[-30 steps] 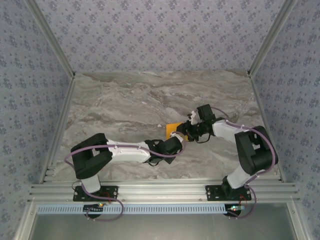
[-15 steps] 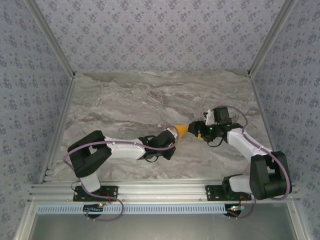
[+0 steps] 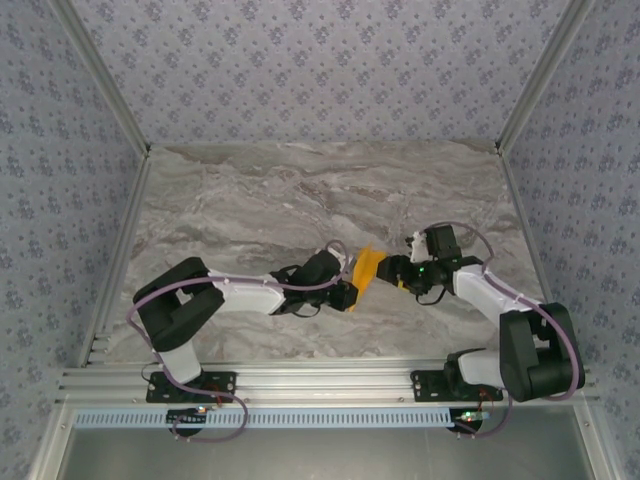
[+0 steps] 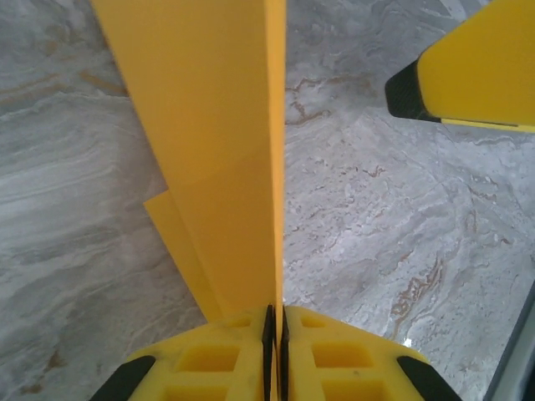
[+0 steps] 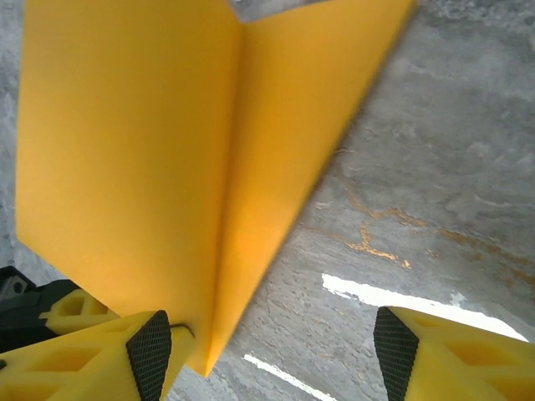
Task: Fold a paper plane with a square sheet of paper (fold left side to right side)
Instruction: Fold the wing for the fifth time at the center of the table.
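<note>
Pinching thin creased orange paper [image 4: 226, 167]: left pincer [image 4: 274, 322]

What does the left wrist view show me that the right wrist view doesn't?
Left wrist view: the left gripper is shut on the near edge of the sheet of paper. The sheet is seen edge-on, with its folded layers lying almost together.

Right wrist view: the right gripper is open, its fingers wide apart. The sheet faces the camera as a shallow V along one crease. Its lower corner sits beside one finger, not clamped.

Both views: the same orange-yellow sheet, with the marble table behind it.
</note>
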`<control>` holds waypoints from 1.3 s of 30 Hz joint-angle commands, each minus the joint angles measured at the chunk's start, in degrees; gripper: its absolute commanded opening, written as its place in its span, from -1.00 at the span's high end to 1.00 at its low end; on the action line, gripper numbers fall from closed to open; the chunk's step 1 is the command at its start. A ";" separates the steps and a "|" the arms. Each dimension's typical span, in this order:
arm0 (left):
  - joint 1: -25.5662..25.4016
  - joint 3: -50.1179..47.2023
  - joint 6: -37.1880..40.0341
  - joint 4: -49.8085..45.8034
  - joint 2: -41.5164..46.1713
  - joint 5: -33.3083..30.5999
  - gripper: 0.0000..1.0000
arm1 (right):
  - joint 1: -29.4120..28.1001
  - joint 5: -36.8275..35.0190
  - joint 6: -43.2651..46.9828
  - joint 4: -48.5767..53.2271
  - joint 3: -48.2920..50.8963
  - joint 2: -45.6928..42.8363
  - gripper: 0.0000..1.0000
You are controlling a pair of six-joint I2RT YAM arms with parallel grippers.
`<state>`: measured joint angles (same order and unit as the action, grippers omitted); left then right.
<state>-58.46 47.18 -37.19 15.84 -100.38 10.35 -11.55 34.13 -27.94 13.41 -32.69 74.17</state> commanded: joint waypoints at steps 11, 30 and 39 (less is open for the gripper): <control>0.19 4.05 -2.55 0.90 -5.08 4.74 0.77 | -0.23 -1.70 -2.17 -4.24 0.40 6.45 -0.01; 0.18 4.02 -0.41 -2.44 2.42 2.35 0.44 | -0.02 3.95 -2.28 -9.99 -1.00 11.57 0.72; 0.19 2.08 -0.11 -4.86 10.01 -1.15 0.23 | -3.53 10.69 -4.64 -18.41 -2.68 14.40 0.80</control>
<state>-58.46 50.63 -38.39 13.34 -92.82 12.12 -13.67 41.45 -31.14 -1.30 -33.67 86.87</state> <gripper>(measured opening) 0.383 0.100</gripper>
